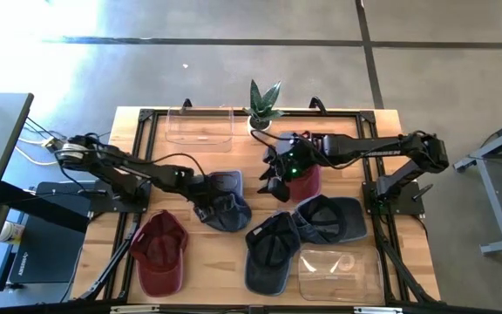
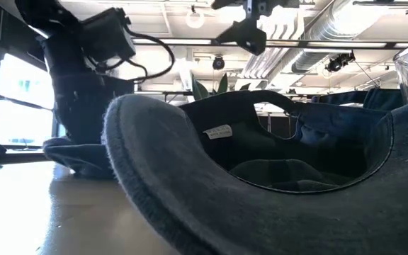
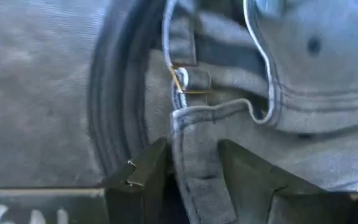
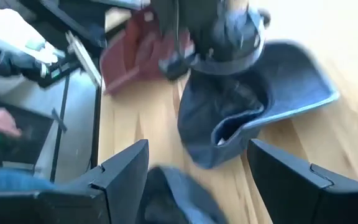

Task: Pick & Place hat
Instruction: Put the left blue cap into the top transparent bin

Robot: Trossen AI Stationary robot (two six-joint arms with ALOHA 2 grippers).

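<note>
A blue-grey hat (image 1: 225,208) lies on the wooden table left of centre. My left gripper (image 1: 202,199) is down on it, closing on its edge; in the left wrist view the gripper (image 3: 192,158) has the fabric between its fingers, beside a small strap buckle (image 3: 190,81). My right gripper (image 1: 277,185) hangs open above the table's middle, over a red hat (image 1: 308,181), and holds nothing. The right wrist view shows its gripper (image 4: 197,180) spread wide, with the blue-grey hat (image 4: 260,106) beyond. My left gripper has a stitched edge of the hat (image 3: 194,168) between its two fingers, just below the strap buckle. The fingers slant down onto it from the table's left side. The hat rests on the table, its cloth slack around the fingers.
A maroon hat (image 1: 159,253), a dark navy hat (image 1: 268,251) and another blue-grey hat (image 1: 331,218) lie toward the near edge. Clear containers stand at the far edge (image 1: 200,126) and near right (image 1: 334,270). A potted plant (image 1: 264,105) is at the far middle.
</note>
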